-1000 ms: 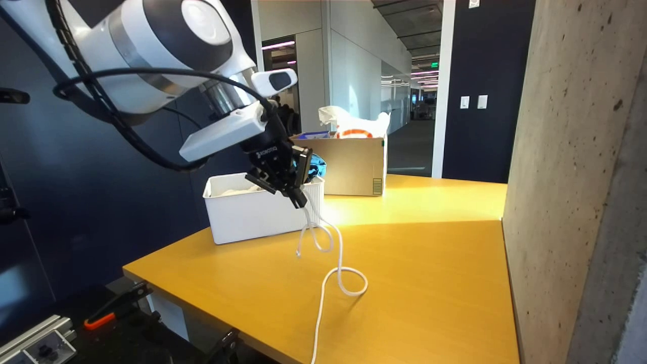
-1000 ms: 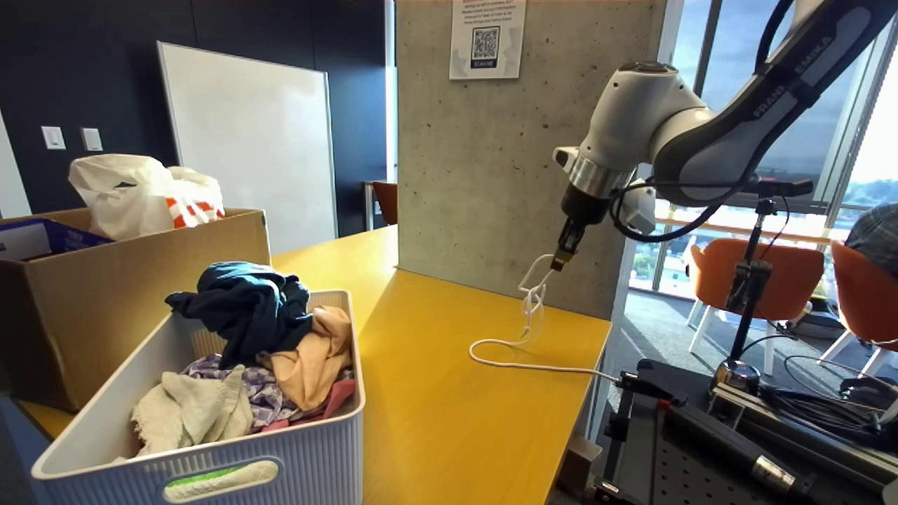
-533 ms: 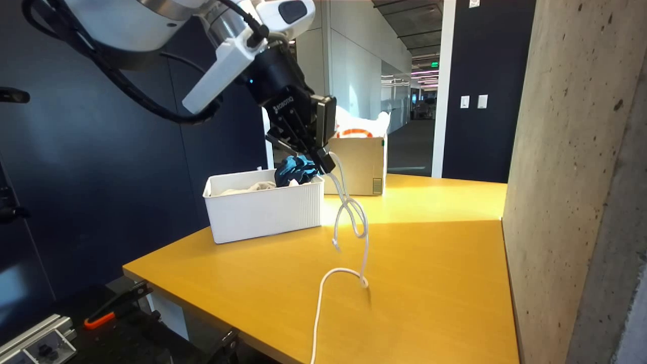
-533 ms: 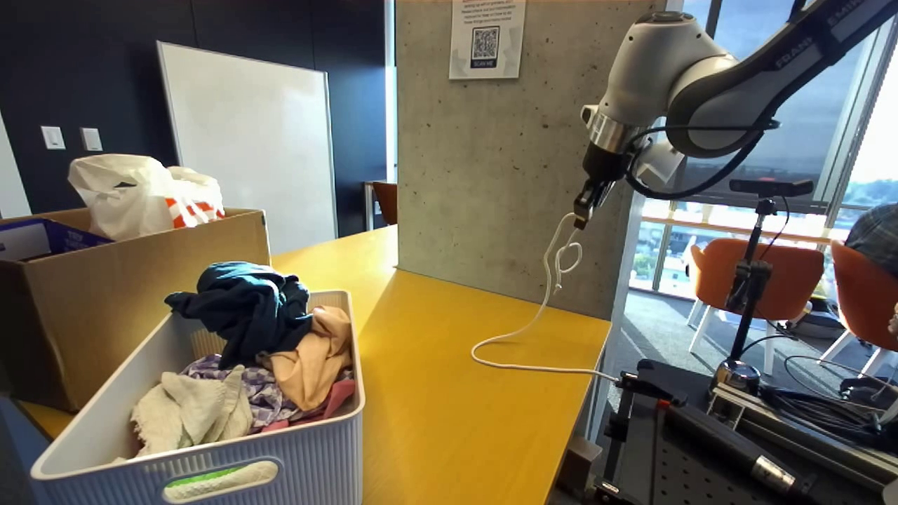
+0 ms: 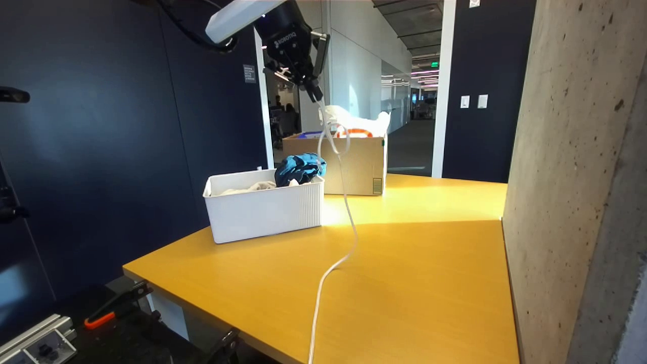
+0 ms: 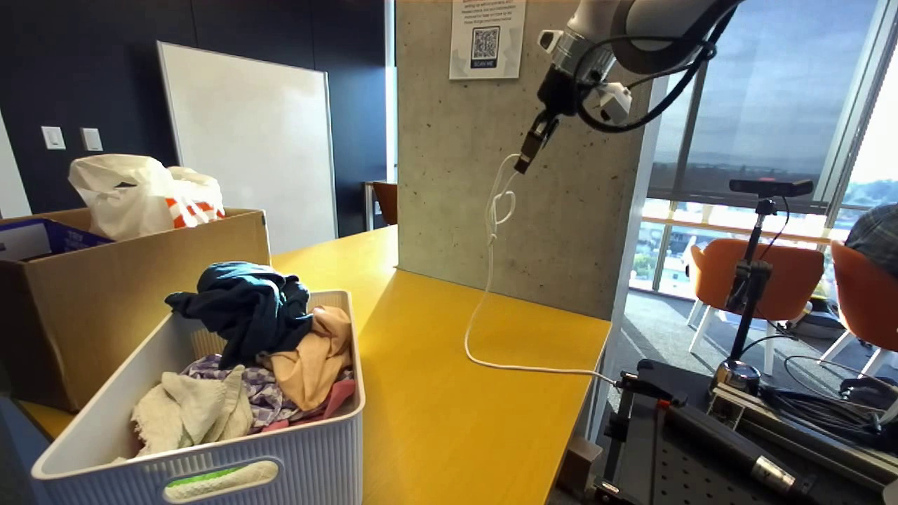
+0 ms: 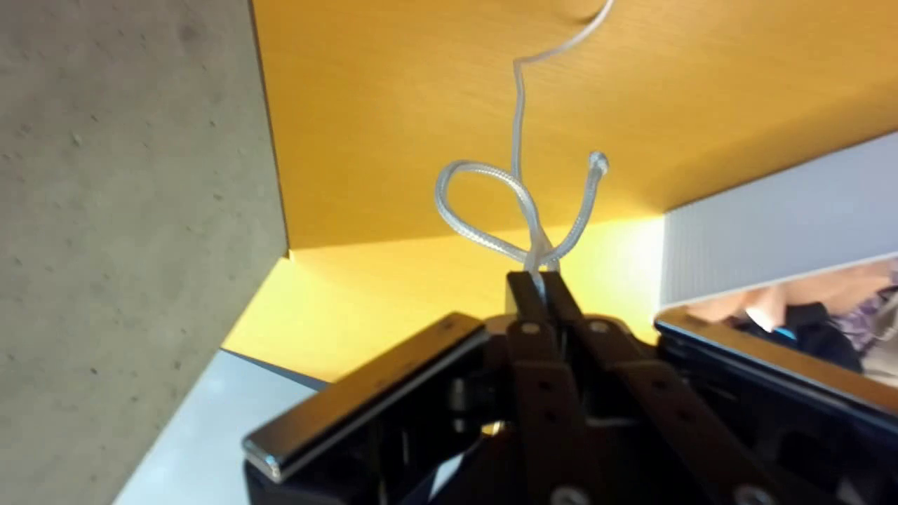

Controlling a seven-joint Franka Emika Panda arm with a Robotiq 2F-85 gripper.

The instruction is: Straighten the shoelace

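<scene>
Lifted higher than half a second earlier, the black Robotiq gripper point(image 7: 538, 282) stays clamped on the thin, white braided shoelace point(image 7: 489, 242), whose curl on the smooth yellow tabletop point(image 5: 429, 293) has pulled out into a gentler bend. Just below the grip, the limp cord dangles in a rounded loop with a knobby free end; farther down, it trails along the tabletop. Above, the white-and-grey arm point(image 6: 596, 17) slants, gripper tilted downward.

1 glaring band across the shadowed yellow table point(image 5: 419, 288), bright window point(image 6: 779, 119).
</scene>
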